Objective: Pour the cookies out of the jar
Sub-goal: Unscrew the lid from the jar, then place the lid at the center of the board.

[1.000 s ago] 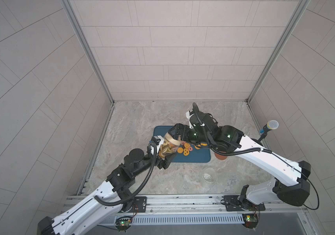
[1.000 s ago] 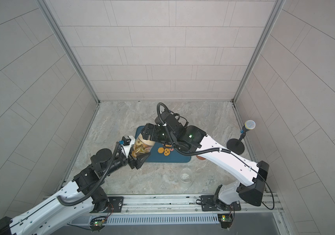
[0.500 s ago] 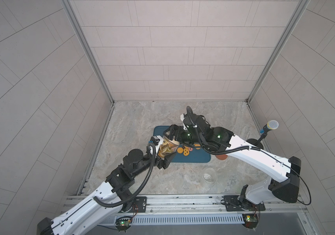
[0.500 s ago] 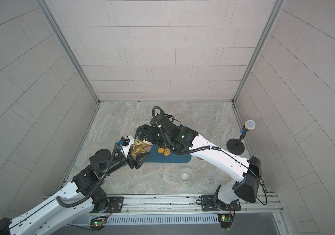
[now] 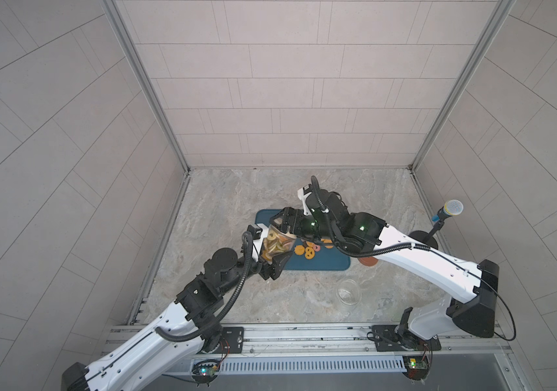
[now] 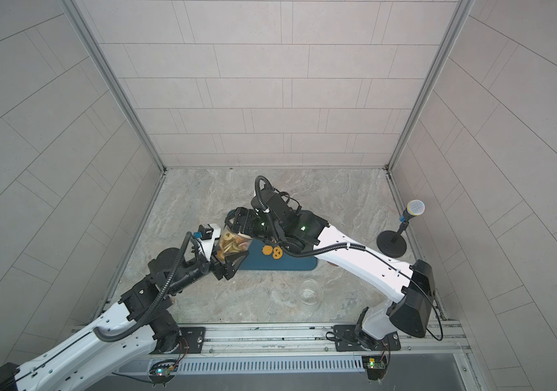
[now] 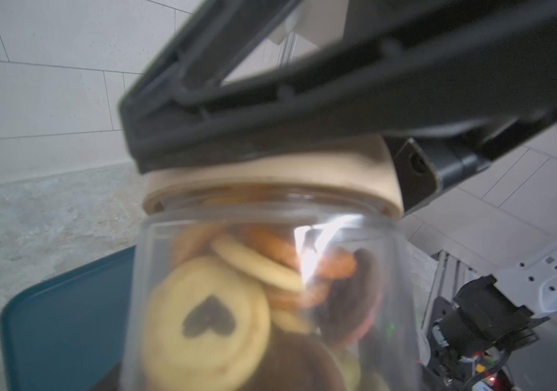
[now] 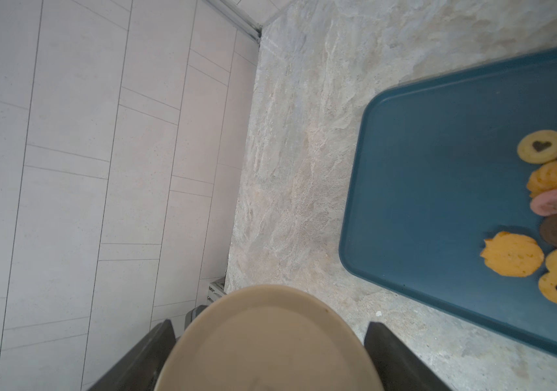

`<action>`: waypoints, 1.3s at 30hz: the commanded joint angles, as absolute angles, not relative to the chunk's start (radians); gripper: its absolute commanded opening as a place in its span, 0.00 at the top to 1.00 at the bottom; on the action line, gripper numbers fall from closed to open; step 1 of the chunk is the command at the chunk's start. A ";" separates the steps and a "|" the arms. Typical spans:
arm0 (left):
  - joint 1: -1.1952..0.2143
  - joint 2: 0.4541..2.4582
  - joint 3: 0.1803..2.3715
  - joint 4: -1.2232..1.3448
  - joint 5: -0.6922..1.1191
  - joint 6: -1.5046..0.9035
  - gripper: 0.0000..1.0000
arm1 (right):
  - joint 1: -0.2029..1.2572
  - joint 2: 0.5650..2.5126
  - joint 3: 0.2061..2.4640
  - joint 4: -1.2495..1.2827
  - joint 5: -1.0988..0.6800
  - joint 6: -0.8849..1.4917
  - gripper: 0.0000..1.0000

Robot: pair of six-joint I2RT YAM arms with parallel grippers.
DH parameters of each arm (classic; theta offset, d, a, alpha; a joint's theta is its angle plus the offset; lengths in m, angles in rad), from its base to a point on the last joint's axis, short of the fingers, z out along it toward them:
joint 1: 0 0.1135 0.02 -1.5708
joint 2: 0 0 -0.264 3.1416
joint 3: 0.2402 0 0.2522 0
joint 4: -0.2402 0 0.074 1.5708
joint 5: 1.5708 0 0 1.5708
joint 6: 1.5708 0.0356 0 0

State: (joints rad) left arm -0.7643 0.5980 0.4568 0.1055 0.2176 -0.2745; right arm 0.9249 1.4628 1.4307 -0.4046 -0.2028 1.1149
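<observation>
A: Entry one, overhead pair?
B: Mounted high over the front edge of the tabletop (image 5: pixel 236 196), facing down and toward the back edge; distant. Both top views hold the whole tabletop, nearly alike, with the tray (image 5: pixel 331 262) near the centre.
A: Entry two, left wrist?
B: Very close against the jar (image 7: pixel 270 304), blurred. It faces along the jar to the lid (image 7: pixel 270 182), with a tray corner and the back edge beyond.
A: Entry three, right wrist?
B: Just above the lid (image 8: pixel 270 345), facing down onto the tabletop's left edge and back-left corner; tray and cookies (image 8: pixel 514 259) off to one side.
A: Overlap?
B: Wrist views share lid and tray. Both top views take in that same patch.
</observation>
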 commanded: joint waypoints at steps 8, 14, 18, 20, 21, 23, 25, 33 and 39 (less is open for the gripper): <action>-0.740 0.664 0.397 0.816 0.622 -0.705 1.00 | 0.792 1.352 1.272 0.104 -0.656 0.997 1.00; -0.735 0.769 0.417 0.915 0.746 -0.803 1.00 | 0.709 1.290 1.256 0.083 -0.676 0.974 1.00; -0.733 0.799 0.423 0.889 0.741 -0.780 1.00 | 0.637 1.255 1.254 0.012 -0.662 0.954 1.00; -0.733 0.755 0.434 0.776 0.699 -0.705 1.00 | 0.614 1.233 1.260 -0.086 -0.623 0.901 1.00; -0.734 0.732 0.440 0.725 0.676 -0.662 1.00 | 0.606 1.221 1.259 -0.127 -0.608 0.879 1.00; -0.732 0.676 0.451 0.589 0.598 -0.577 1.00 | 0.584 1.194 1.253 -0.233 -0.551 0.832 1.00; -0.732 0.628 0.476 0.441 0.490 -0.496 1.00 | 0.571 1.172 1.254 -0.357 -0.474 0.779 1.00; -0.716 0.543 0.541 0.185 0.107 -0.325 1.00 | 0.701 1.088 1.152 -0.658 -0.162 0.672 1.00; -0.701 0.558 0.566 0.157 -0.052 -0.327 1.00 | 1.004 1.097 1.076 -0.713 0.077 0.689 1.00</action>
State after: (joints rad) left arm -0.7128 0.5636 0.4911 0.1017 0.0601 -0.3634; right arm 0.9272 1.0920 1.0897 -0.6567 -0.0906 0.6979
